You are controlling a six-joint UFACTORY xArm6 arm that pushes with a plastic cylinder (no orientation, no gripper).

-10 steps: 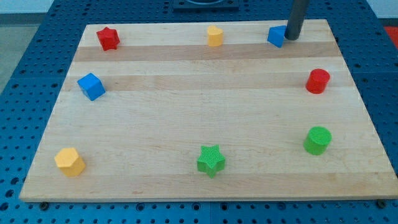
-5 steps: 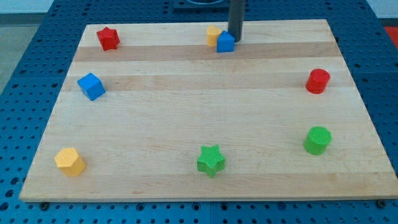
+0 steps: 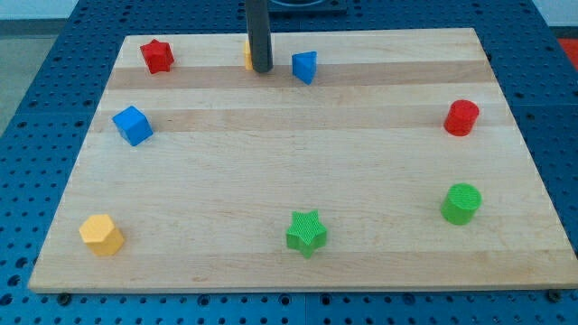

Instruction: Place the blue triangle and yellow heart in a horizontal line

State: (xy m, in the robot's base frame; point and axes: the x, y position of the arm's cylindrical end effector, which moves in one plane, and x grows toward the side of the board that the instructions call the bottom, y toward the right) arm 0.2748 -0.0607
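Note:
The blue triangle (image 3: 305, 66) lies near the top edge of the wooden board (image 3: 289, 244), slightly right of centre. The yellow heart (image 3: 247, 55) is mostly hidden behind my rod; only a thin yellow sliver shows at the rod's left side. My tip (image 3: 261, 69) rests on the board right against the yellow heart, about fifty pixels to the left of the blue triangle and apart from it. The two blocks sit at roughly the same height in the view.
A red star (image 3: 156, 56) is at the top left, a blue cube (image 3: 133, 125) at the left. A yellow hexagon block (image 3: 100, 235) is at the bottom left, a green star (image 3: 306, 233) at bottom centre. A green cylinder (image 3: 461, 203) and a red cylinder (image 3: 461, 117) are at the right.
My tip swept left along the top edge, pushing the blue triangle from the top right toward the centre, then passed it. The yellow heart shifted left and is now behind the rod.

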